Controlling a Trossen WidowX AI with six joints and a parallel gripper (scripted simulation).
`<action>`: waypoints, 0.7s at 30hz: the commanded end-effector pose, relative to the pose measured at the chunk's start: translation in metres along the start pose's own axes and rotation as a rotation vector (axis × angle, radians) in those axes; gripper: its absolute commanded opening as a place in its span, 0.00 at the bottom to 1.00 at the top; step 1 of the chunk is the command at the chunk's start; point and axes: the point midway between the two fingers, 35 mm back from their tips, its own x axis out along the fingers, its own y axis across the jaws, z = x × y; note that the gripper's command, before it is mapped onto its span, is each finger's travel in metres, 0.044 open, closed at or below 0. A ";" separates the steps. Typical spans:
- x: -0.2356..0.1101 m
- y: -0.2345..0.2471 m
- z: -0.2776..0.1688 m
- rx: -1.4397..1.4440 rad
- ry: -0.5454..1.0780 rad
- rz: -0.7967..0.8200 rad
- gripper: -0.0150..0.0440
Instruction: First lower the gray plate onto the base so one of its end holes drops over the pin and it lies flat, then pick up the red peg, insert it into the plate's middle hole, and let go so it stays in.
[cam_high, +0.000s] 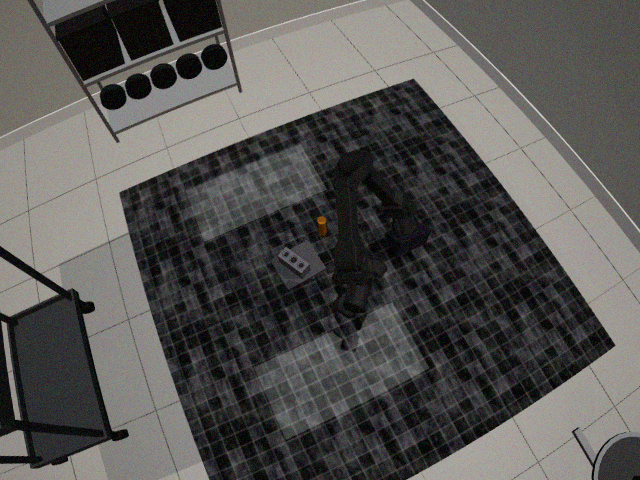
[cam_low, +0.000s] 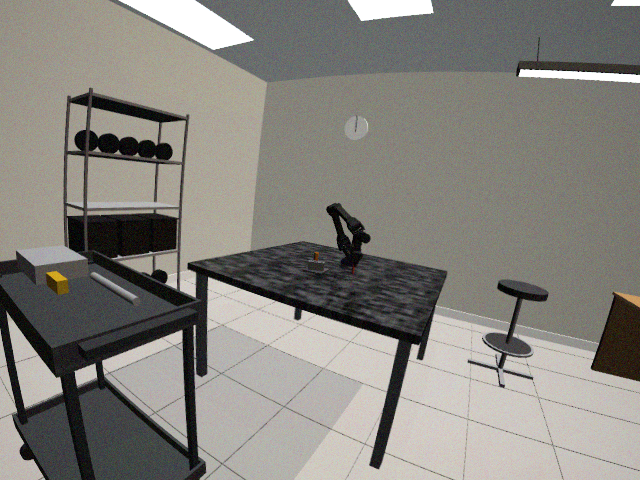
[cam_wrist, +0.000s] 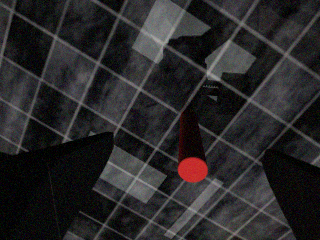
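The gray plate (cam_high: 298, 264) (cam_low: 316, 266) shows three holes in a row and lies on the gray base (cam_high: 316, 265), looking flat. Its pin is too small to make out. The red peg (cam_low: 353, 269) (cam_wrist: 192, 169) stands upright on the table, apart from the base; the arm hides it in the top view. My gripper (cam_wrist: 186, 147) is open and empty above the peg. In the wrist view the peg's round top shows between the two wide-set fingers, nearer the lower part of the picture. The fingertips are hard to make out in the top and exterior views.
An orange cylinder (cam_high: 322, 226) (cam_low: 316, 255) stands on the dark table (cam_high: 491, 289) (cam_low: 392, 294) close to the base. The arm (cam_high: 347, 222) arches between the base and its own mount. A cart (cam_low: 77, 315) stands beside the table, and a stool (cam_low: 522, 290) beyond it.
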 end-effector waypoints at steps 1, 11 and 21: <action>0.009 -0.002 0.000 -0.007 -0.007 -0.008 1.00; 0.016 -0.002 0.001 -0.007 -0.007 -0.008 0.82; 0.016 -0.002 0.001 -0.007 -0.007 -0.008 0.38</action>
